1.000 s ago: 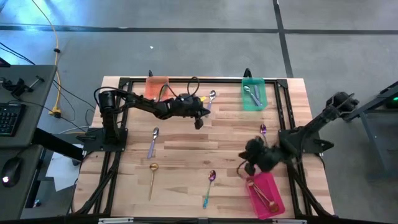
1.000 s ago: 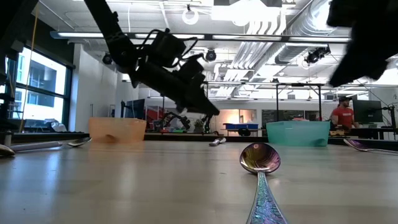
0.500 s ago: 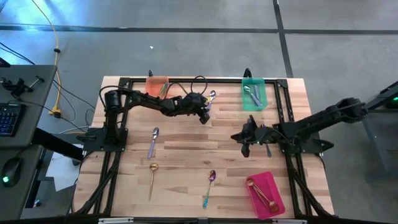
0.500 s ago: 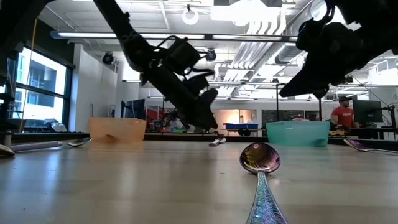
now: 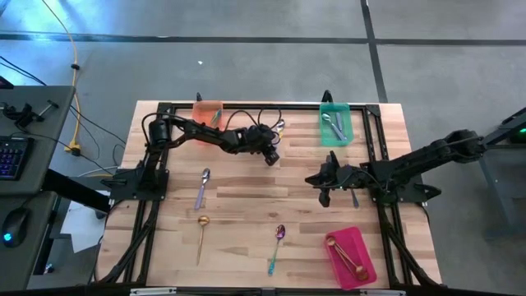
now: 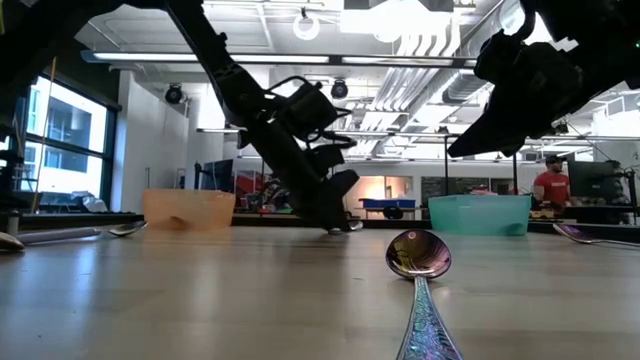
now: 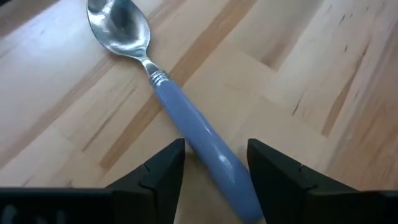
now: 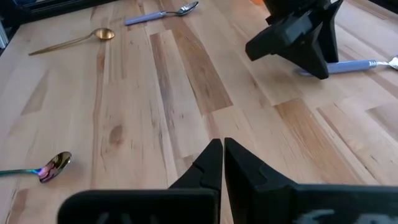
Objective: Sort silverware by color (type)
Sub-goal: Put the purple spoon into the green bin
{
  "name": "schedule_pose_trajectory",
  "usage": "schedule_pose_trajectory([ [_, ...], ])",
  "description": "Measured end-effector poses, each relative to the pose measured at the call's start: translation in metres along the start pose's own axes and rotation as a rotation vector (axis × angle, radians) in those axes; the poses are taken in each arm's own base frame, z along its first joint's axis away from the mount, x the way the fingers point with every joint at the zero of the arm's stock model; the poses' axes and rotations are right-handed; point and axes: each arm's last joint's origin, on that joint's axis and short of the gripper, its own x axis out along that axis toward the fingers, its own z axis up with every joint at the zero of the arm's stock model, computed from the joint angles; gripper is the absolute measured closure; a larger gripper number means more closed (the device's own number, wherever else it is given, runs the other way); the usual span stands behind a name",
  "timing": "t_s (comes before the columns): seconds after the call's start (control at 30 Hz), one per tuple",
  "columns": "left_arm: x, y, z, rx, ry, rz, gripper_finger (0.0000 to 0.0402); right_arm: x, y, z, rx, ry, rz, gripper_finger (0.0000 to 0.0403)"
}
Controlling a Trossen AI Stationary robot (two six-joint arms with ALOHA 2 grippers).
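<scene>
A silver spoon with a lavender handle (image 7: 186, 118) lies flat on the wooden table near the far edge (image 5: 279, 127). My left gripper (image 7: 214, 149) is low over it and open, with one finger on each side of the handle; I cannot tell whether they touch it. My right gripper (image 8: 222, 149) hangs shut above the table right of centre (image 5: 324, 191), with nothing in it. More silverware lies on the table: another lavender spoon (image 5: 202, 187), a gold spoon (image 5: 201, 234) and an iridescent spoon (image 5: 277, 247).
An orange tray (image 5: 208, 111) and a green tray (image 5: 334, 125) with silver spoons stand at the far edge. A pink tray (image 5: 349, 255) with gold spoons sits near right. Bare wood lies at the table's middle. A person stands in the room beyond the table (image 6: 548, 185).
My left gripper has come down to the table at the lavender spoon near the far edge. My right gripper has gone from above the pink tray toward the far edge, and has hung still for the last half second.
</scene>
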Motion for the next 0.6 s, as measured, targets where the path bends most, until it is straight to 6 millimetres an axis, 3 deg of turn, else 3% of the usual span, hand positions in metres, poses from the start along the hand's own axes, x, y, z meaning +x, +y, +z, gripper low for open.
schedule_pose_trajectory([
  [0.2, -0.001, 0.000, -0.006, 0.124, 0.069, 0.017, 0.0262, 0.000, 0.000, 0.000, 0.004, 0.000, 0.001, 0.0403],
  [0.37, -0.004, -0.004, -0.012, 0.241, 0.122, 0.025, 0.0320, -0.001, 0.003, -0.001, 0.011, 0.004, 0.011, 0.0403],
  [0.6, -0.010, -0.023, -0.014, 0.325, 0.133, -0.151, 0.0394, -0.002, 0.008, -0.004, 0.037, 0.020, 0.033, 0.0403],
])
